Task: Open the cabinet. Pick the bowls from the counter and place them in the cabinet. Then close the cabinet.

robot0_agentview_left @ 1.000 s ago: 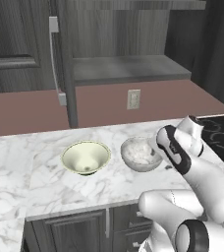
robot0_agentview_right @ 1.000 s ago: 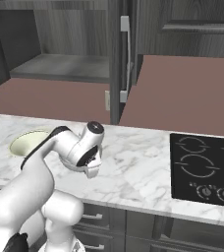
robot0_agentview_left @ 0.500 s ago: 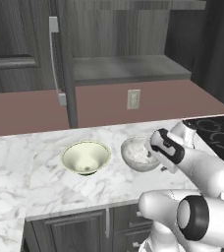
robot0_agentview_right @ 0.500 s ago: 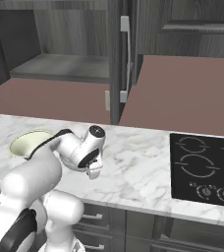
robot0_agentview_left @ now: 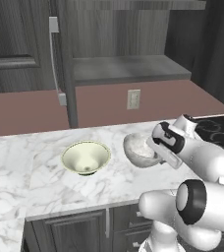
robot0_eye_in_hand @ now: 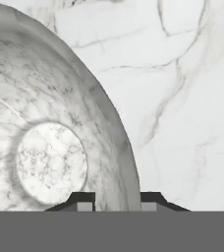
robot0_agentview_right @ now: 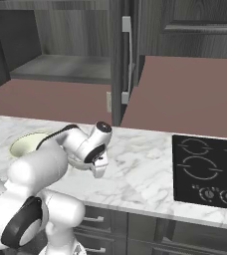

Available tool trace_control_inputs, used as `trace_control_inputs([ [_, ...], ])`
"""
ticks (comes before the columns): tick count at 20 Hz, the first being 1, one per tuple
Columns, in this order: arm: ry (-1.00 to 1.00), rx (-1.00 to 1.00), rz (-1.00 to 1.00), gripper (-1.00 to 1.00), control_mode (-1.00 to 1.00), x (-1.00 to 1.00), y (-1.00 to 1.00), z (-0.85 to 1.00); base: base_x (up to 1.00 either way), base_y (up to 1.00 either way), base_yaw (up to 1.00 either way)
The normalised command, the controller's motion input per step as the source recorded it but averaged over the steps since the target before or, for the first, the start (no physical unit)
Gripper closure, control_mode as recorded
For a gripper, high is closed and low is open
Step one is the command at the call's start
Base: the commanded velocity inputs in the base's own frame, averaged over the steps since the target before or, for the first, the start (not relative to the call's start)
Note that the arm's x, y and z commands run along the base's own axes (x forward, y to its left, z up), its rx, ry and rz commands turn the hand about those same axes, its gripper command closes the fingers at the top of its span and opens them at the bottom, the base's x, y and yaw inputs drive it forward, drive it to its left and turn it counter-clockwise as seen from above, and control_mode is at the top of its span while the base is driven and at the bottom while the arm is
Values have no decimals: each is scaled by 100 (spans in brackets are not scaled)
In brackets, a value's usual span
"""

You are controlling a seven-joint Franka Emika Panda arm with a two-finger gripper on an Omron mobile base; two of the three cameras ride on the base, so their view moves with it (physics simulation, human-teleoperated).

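The counter [robot0_agentview_left: 40, 162] runs broad and white across the front, grey veins through the marble and a straight front edge, with low dark cabinets [robot0_agentview_left: 84, 229] under it. A black cooktop [robot0_agentview_right: 207, 167] is set into the slab at its right end. Behind the counter a dull reddish-brown wall [robot0_agentview_right: 185, 92] carries a pale outlet [robot0_agentview_left: 133, 99].

Above that, the cabinet [robot0_agentview_left: 15, 44] stands open: its door [robot0_agentview_left: 65, 59] is swung out edge-on with a silver bar handle [robot0_agentview_left: 55, 59] on it, and a bare grey shelf [robot0_agentview_left: 128, 69] shows inside.

A second ago the arm was already down at the marbled bowl. Since then the fingers have drawn in on that bowl's rim. The cream bowl sits where it was; the marbled one has tilted and risen a little.

The gripper [robot0_eye_in_hand: 116, 199] straddles the marbled bowl [robot0_agentview_left: 141, 149]: in the hand view one finger tip [robot0_eye_in_hand: 82, 201] sits inside the wall and the other outside, both touching it, so it is clamped on the rim at the side nearest the arm. This bowl is round and grey-white, with a pale flat circle at its bottom, and is tilted, being lifted off the counter right of centre.

The cream bowl [robot0_agentview_left: 86, 157] sits apart to its left, upright, flared at the rim, pale greenish inside.
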Motion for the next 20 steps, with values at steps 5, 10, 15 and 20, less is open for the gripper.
trace_control_inputs([
  [5, -5, 1, -4, 100, -100, -64, 0, 1, 0, 0, 0],
  [10, -2, 0, -12, 100, -100, -79, 0, 37, 0, 0, 0],
  [15, -11, 0, -11, 100, -100, -71, 1, 90, 0, 0, 0],
  [20, -15, 0, -9, 100, -100, -64, 10, 91, 0, 0, 0],
])
